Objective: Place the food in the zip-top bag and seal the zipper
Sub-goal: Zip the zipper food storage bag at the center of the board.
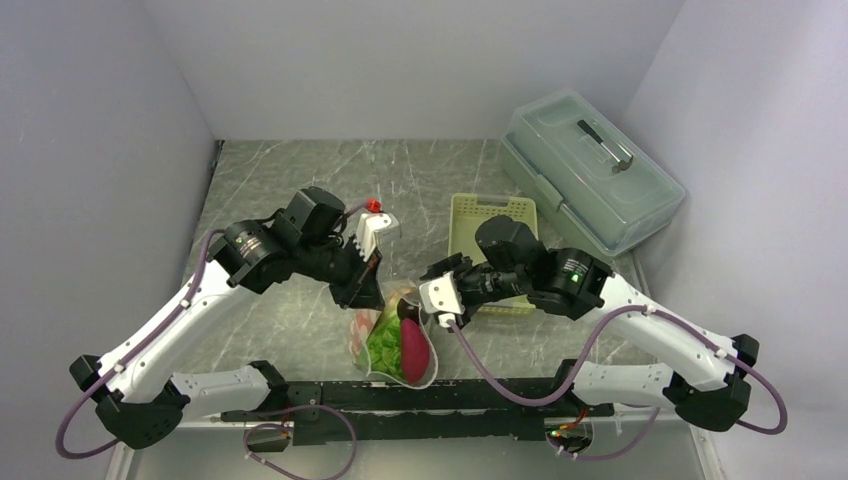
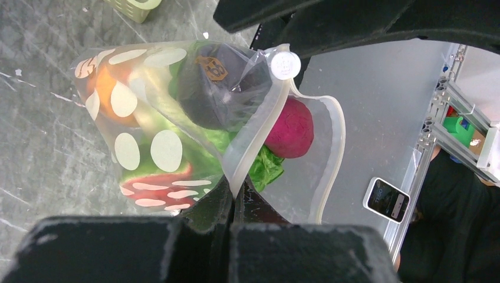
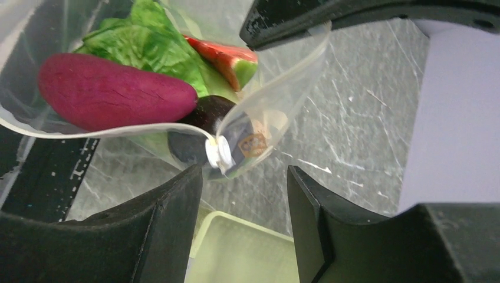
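Could miss the small white slider (image 3: 217,153) on closing: sits just at the tips of the right gripper (image 3: 244,177), jaws apart on either side, touching nothing as far as can be told. Closing too shallow would likely pinch only loose film beside it, or knock it aside. Could also drag the zipper (image 2: 253,147) crooked if pulled without a firm counter-hold; depends wholly on the left gripper (image 2: 233,197), clamped tight on the mouth strip. May jam against the magenta long piece (image 3: 112,91), bulging up into the open mouth right at the rim, and could squeeze it out over the edge. Soft, sagging plastic, so likely to fold or twist under a sideways pull rather than run straight.

Zip-top bag (image 1: 372,330): held up between the two arms, at the middle of the table's near side, just beyond the black rail (image 1: 450,395). Clear soft pouch with pale oval spots, mouth gaping, not yet sealed. Packed with food: leafy lettuce (image 3: 147,44), a dark ball (image 3: 200,115) pressed into the slider corner, a red-and-green slice (image 3: 227,59), an orange ball (image 2: 106,88) deeper in. Beyond it, to the right, the pale green basket (image 1: 490,212); at far right, the lidded box (image 1: 590,170).
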Motion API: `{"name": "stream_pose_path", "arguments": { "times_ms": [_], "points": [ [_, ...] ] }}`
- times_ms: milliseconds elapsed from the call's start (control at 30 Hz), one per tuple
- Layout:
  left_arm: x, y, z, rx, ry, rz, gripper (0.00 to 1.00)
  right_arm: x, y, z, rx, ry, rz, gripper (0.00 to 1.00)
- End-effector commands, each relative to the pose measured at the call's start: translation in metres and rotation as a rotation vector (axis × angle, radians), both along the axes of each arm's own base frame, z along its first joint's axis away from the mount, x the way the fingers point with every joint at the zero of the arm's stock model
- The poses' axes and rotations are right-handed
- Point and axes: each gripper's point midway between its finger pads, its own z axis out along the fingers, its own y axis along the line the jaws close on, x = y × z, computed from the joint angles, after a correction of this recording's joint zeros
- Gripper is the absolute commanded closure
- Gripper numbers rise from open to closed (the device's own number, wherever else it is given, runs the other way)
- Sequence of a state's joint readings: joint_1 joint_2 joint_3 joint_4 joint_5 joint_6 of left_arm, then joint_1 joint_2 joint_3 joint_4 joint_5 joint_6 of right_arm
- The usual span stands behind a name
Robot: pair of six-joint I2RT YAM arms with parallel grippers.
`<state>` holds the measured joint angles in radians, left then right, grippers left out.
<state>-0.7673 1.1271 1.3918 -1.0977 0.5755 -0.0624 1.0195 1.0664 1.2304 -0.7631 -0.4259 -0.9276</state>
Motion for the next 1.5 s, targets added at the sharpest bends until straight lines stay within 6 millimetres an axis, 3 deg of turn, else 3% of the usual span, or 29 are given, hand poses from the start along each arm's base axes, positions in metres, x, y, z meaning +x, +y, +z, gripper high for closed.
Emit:
{"name": "stream_pose_path", "arguments": {
  "times_ms": [0,267,567,767,933,1000,1267,1467],
  "points": [
    [-0.003,-0.004,0.008,-0.042,-0.052,-0.056,1.00,-0.019,0.011,0.015,0.047,0.011,0.108,0.42],
    [-0.006,-0.005,0.008,-0.037,-0.055,-0.068,1.00,-0.027,0.020,0.009,0.046,0.036,0.143,0.50],
    [-0.010,-0.005,0.010,-0.044,-0.060,-0.078,1.00,-0.022,0.021,0.007,0.030,0.020,0.121,0.58],
    [-0.011,-0.005,0.009,-0.045,-0.060,-0.084,1.00,-0.021,0.021,0.008,0.022,0.012,0.114,0.76],
    [-0.011,-0.005,0.008,-0.040,-0.060,-0.081,1.00,-0.020,0.020,0.014,0.033,-0.006,0.107,1.00],
    [-0.011,-0.006,0.008,-0.045,-0.060,-0.084,1.00,-0.019,0.020,0.017,0.038,-0.010,0.104,1.00],
    [-0.002,-0.005,-0.001,-0.016,-0.070,-0.035,0.82,-0.022,0.021,0.038,0.045,0.044,0.077,1.00],
    [0.003,0.001,0.002,-0.020,-0.112,0.015,0.67,-0.022,0.019,0.041,0.013,0.109,0.029,1.00]
  ]
}}
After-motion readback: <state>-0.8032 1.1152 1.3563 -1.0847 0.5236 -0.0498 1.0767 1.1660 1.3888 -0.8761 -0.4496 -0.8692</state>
